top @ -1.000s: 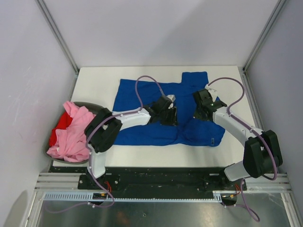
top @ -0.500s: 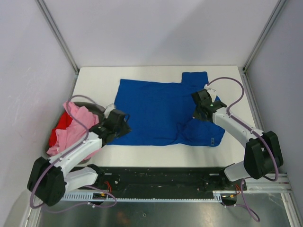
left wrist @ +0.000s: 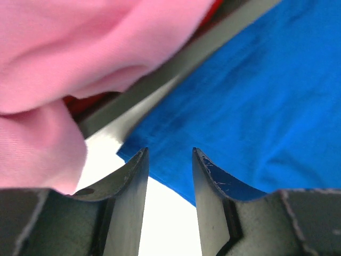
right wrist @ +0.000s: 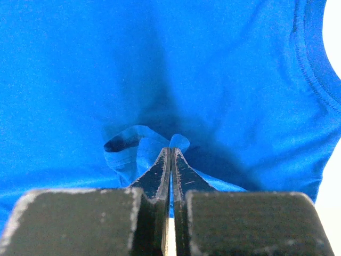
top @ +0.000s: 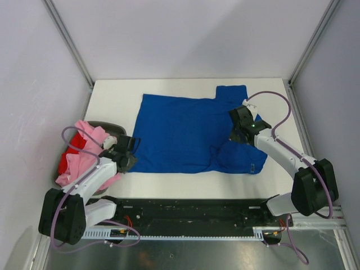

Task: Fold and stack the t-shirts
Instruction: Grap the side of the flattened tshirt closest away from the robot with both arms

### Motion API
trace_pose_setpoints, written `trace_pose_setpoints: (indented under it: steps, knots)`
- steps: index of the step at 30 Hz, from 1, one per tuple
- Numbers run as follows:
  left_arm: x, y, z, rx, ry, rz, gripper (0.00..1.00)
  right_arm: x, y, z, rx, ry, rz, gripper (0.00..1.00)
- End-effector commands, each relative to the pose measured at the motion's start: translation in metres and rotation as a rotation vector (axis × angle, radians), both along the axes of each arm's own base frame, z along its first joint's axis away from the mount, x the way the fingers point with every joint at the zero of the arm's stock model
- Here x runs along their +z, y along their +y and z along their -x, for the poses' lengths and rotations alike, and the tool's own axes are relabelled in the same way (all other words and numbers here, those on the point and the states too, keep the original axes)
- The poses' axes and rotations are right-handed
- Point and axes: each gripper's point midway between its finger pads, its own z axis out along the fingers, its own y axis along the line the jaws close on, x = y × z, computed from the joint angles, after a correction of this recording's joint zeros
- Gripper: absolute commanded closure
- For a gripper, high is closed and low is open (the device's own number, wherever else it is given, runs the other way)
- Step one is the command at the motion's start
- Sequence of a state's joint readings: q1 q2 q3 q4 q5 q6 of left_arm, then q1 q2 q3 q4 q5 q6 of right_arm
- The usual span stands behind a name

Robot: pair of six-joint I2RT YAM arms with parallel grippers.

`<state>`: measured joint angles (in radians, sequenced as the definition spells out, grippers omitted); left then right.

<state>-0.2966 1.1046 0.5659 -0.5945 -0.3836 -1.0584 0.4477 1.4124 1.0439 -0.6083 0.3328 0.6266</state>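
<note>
The royal blue t-shirt (top: 185, 132) lies spread flat on the white table (top: 112, 98), with a sleeve pointing to the back right. My left gripper (top: 129, 160) is open at the shirt's near left corner. In the left wrist view (left wrist: 169, 160) the blue hem (left wrist: 176, 165) lies between and beyond the fingers, and nothing is gripped. My right gripper (top: 235, 135) is shut on a pinched fold of the blue t-shirt (right wrist: 176, 143) on its right side. The pink t-shirt (top: 84, 160) and the red t-shirt (top: 68, 151) lie bunched in a basket at the left.
The grey basket (top: 111, 126) stands at the table's left edge, its rim (left wrist: 176, 66) close to my left gripper. The pink cloth (left wrist: 80, 53) hangs over the rim. Walls and metal posts enclose the table on three sides.
My left arm has swung from the middle of the blue t-shirt back to its near left corner. The shirt now lies flat there. The right gripper has stayed almost still, shut on its fold.
</note>
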Motion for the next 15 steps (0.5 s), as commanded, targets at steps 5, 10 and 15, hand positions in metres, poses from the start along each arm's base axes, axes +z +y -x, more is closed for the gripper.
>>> trace_pose_setpoints:
  steps: [5, 10, 15]
  knots:
    - [-0.009, 0.027, 0.011, 0.15, 0.014, -0.048, 0.58, 0.026, 0.001, -0.008, 0.011, -0.076, -0.032, 1.0]
    - [-0.016, 0.031, 0.013, 0.179, 0.046, -0.054, 0.57, 0.026, 0.001, -0.007, 0.01, -0.077, -0.039, 1.0]
    - [-0.017, 0.025, 0.011, 0.173, 0.058, -0.027, 0.59, 0.026, 0.0, -0.005, 0.008, -0.077, -0.041, 1.0]
